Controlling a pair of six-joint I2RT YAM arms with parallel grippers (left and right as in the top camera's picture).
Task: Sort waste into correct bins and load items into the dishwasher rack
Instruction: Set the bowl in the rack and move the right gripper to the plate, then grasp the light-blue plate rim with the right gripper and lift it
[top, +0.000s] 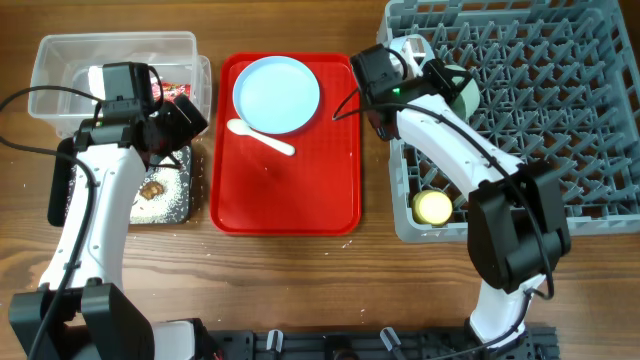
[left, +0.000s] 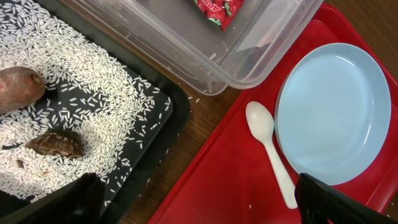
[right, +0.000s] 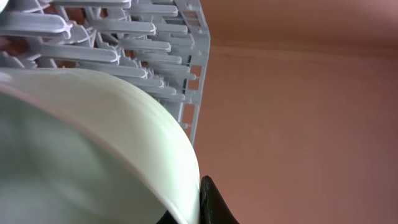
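Fingers (left: 59, 202) of the left gripper (top: 185, 118) are spread wide, empty, over the edge of the black tray (left: 177, 124); those of the right gripper (top: 443, 83) are closed on the rim of a mint green bowl (right: 81, 162). The bowl is held over the left side of the grey rack (top: 560, 80), where a yellow cup (top: 433, 208) is seated in the near corner. A pale plate (top: 277, 93) and white spoon (top: 262, 138) are laid on the red tray (top: 290, 195).

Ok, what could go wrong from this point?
The right gripper seems to hold the mint green bowl by its rim only, near the dishwasher rack's edge; it could slip or drop outside the pegs.
The open left gripper hangs well above the black tray's loose rice grains; a low sweep toward the white spoon could scatter them.
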